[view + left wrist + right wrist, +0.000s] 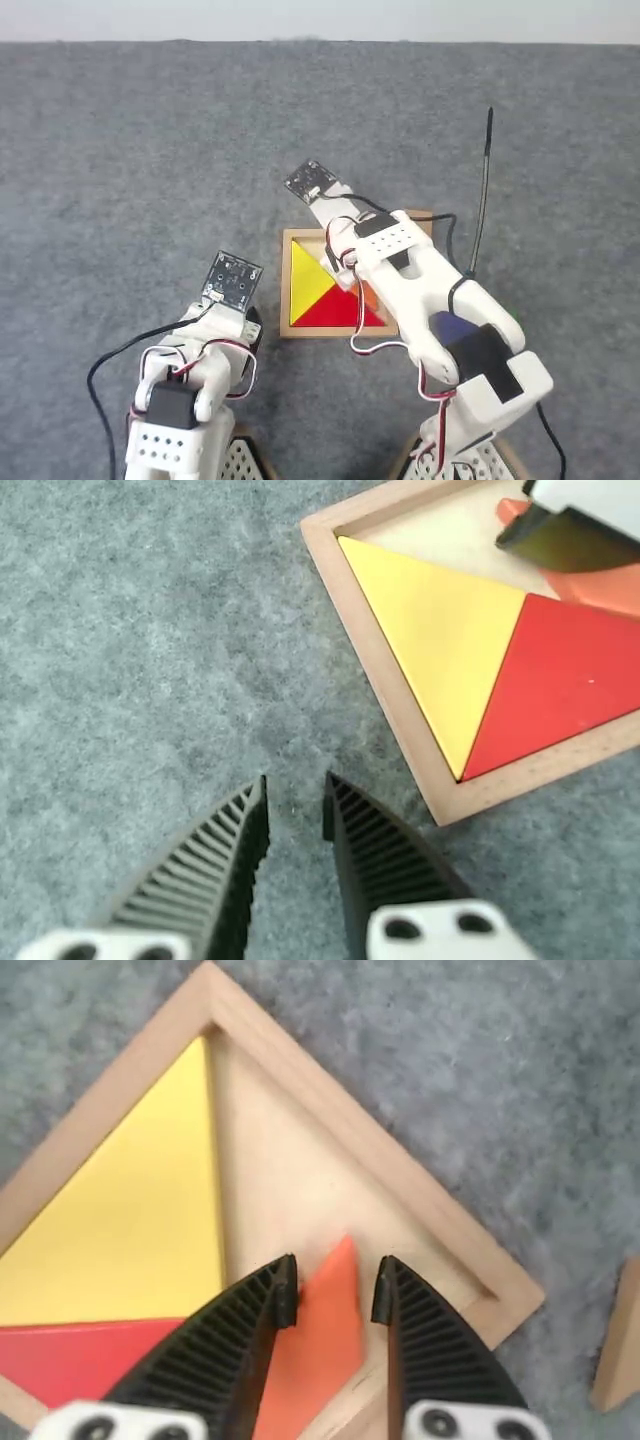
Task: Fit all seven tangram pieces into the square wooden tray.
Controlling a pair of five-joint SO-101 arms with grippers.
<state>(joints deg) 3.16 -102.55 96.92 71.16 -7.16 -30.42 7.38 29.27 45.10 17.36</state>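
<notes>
The square wooden tray (286, 285) lies mid-table. A yellow triangle (308, 283) and a red triangle (335, 315) lie flat in it. My right arm (400, 265) reaches over the tray. My right gripper (332, 1290) is partly open over an orange triangle (320, 1360), whose tip points at the tray's bare wood floor (290, 1190). The orange triangle (600, 588) also appears in the left wrist view, under the right finger (560, 538). My left gripper (296, 780) hovers over the carpet just short of the tray's near corner (445, 805), slightly open and holding nothing.
A light wood-coloured piece (620, 1350) lies on the carpet just past the tray's far corner (422, 215). A blue piece (452, 325) and a bit of green (512, 318) peek out under the right arm. Grey carpet (150, 180) covers the table.
</notes>
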